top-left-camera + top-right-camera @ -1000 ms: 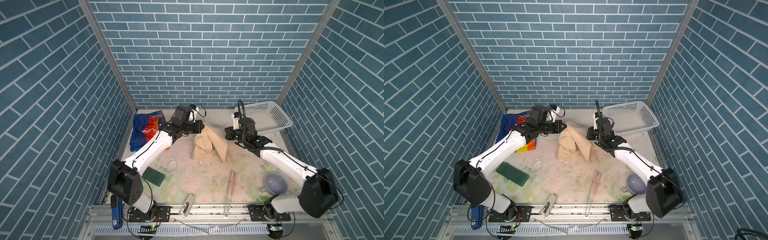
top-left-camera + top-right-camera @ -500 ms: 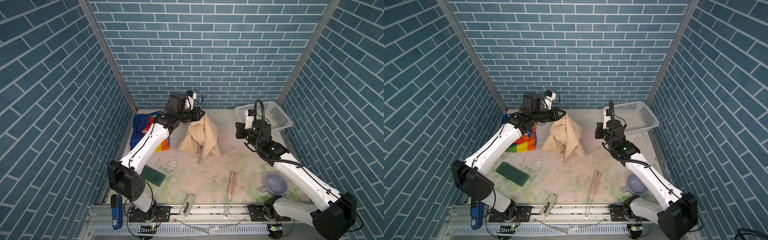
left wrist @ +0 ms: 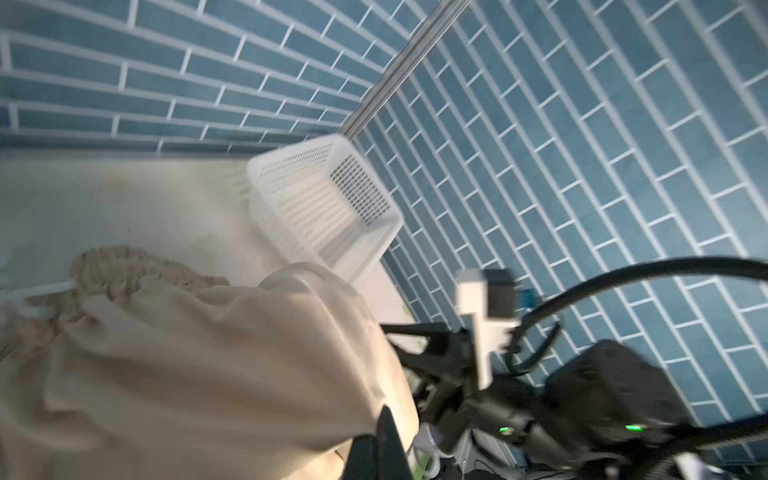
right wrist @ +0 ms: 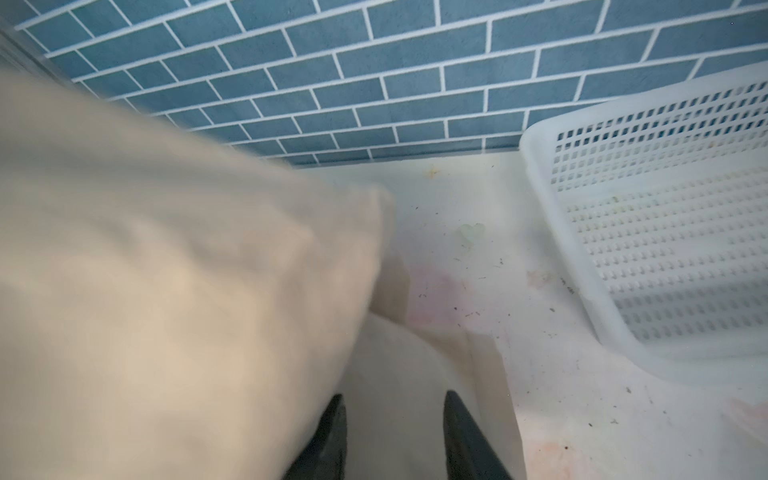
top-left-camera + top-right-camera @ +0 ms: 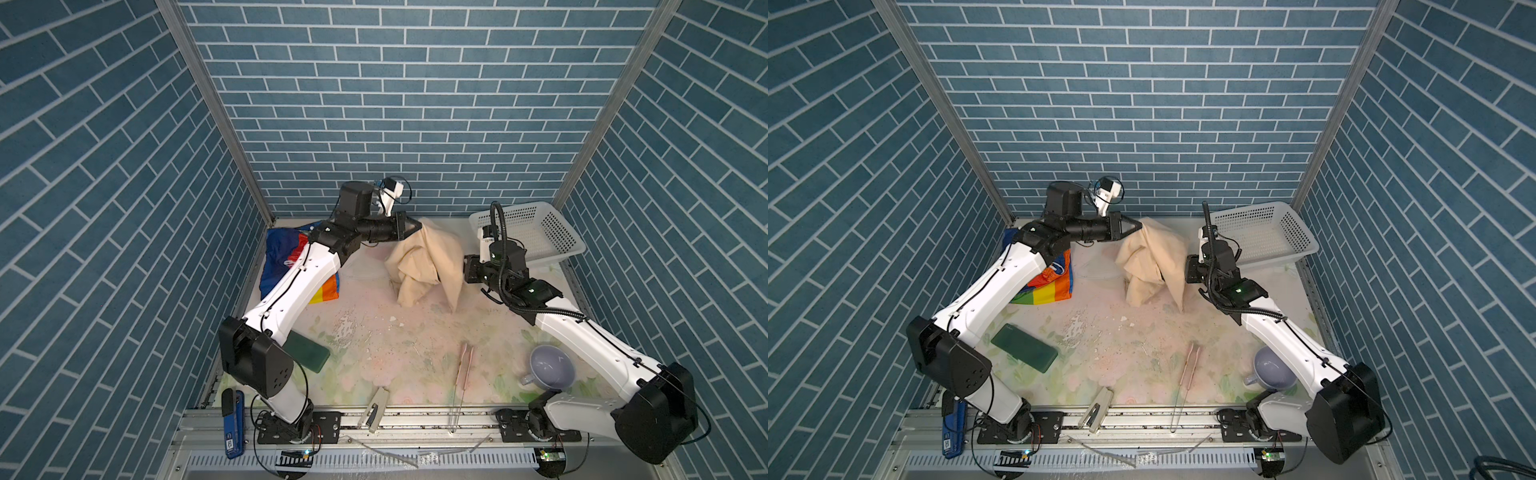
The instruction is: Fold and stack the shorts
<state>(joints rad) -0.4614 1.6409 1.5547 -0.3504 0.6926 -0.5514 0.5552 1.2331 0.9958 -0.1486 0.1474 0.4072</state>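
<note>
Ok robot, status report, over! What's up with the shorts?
Left gripper shut on plain beige fabric shorts, hanging bunched. Right gripper open at their edge. Rainbow-striped shiny shorts lie crumpled, partly hidden by left arm. White mesh plastic basket near right gripper.

Both top views are bright, evenly lit from overhead and sharp throughout. Soft shadows lie under the arms, and the walls splay with wide-angle stretch toward the frame edges. In the left wrist view everything ahead of the left claw (image 3: 384, 419) is motion-smeared, including the white perforated plastic basket (image 3: 361, 187). In the right wrist view the plain beige fabric shorts (image 4: 166, 291), just beyond the right claw (image 4: 395, 432), are a dim, blurred mass casting a soft shadow. The basket beside that claw reads fairly crisp.
</note>
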